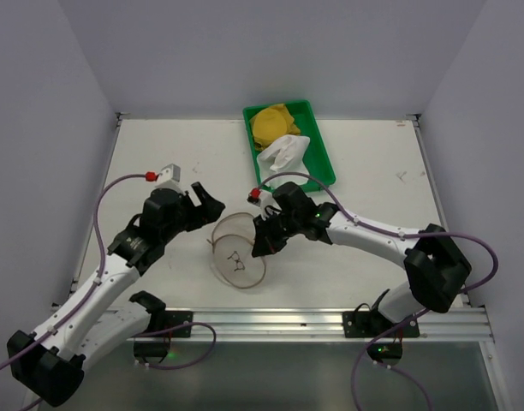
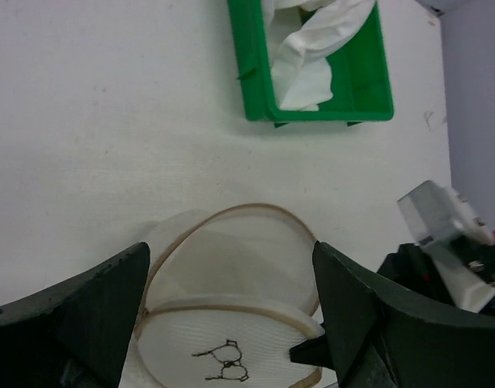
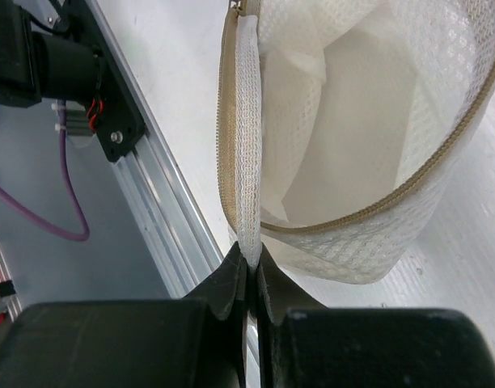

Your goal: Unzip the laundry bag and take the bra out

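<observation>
The laundry bag (image 1: 238, 255), zipper open, sits mid-table (image 1: 159, 163). My right gripper (image 3: 249, 271) is clamped tight on its white mesh edge. My left gripper (image 1: 209, 204) hangs spread wide just beside it, holding nothing. The green tray (image 1: 324, 145) lies beyond.

A green tray (image 1: 320, 163) sits on the white table (image 1: 159, 154), just beyond the right gripper (image 1: 262, 244) and farther off, ahead and to the right, from the left gripper (image 1: 206, 205). A yellow cloth (image 1: 273, 124) fills its far end. A crumpled white cloth (image 1: 282, 154) lies against it, nearer the grippers. A metal rail (image 1: 270, 324) runs behind both grippers.
</observation>
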`<state>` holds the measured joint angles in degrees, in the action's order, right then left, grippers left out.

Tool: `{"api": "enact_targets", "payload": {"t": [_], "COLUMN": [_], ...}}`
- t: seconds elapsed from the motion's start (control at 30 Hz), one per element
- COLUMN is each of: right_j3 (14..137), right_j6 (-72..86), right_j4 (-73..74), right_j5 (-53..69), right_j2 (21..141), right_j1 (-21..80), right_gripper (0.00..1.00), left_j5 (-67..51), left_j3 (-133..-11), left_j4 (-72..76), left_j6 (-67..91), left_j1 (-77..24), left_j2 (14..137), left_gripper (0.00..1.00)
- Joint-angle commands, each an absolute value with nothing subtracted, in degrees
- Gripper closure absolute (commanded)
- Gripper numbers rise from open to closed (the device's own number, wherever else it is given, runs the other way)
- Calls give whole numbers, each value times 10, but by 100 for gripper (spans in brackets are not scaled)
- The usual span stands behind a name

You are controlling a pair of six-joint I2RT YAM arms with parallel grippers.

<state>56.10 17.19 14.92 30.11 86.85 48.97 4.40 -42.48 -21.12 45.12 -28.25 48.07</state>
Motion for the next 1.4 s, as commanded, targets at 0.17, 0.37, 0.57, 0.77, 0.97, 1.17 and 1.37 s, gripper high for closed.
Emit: {"api": "enact_targets", "payload": {"t": [0.17, 0.37, 0.57, 0.77, 0.97, 1.17, 1.37], "right_j3": [546, 530, 511, 501, 497, 497, 523], "right_j6": [234, 267, 285, 290, 299, 301, 301], "right_j4": [105, 87, 72, 62, 48, 47, 61], "right_j5": [300, 288, 287, 300, 310, 317, 328], "right_j2": [855, 843, 832, 830, 826, 814, 782], "right_j1": [467, 454, 448, 445, 445, 445, 445], "right_gripper": [100, 100, 100, 100, 100, 100, 100], "left_j5": [3, 3, -5, 3, -14, 32, 52], "left_j3": [-269, -224, -206, -185, -189, -197, -205], "left_j4": [-264, -254, -233, -172, -111, -137, -174], "left_j6": [567, 575, 579, 582, 580, 572, 551], "left_j1": [-280, -280, -280, -281, -285, -300, -308], "left_j2": [455, 471, 501, 530, 590, 650, 679], "left_gripper": [25, 31, 37, 48, 56, 90, 100]}}
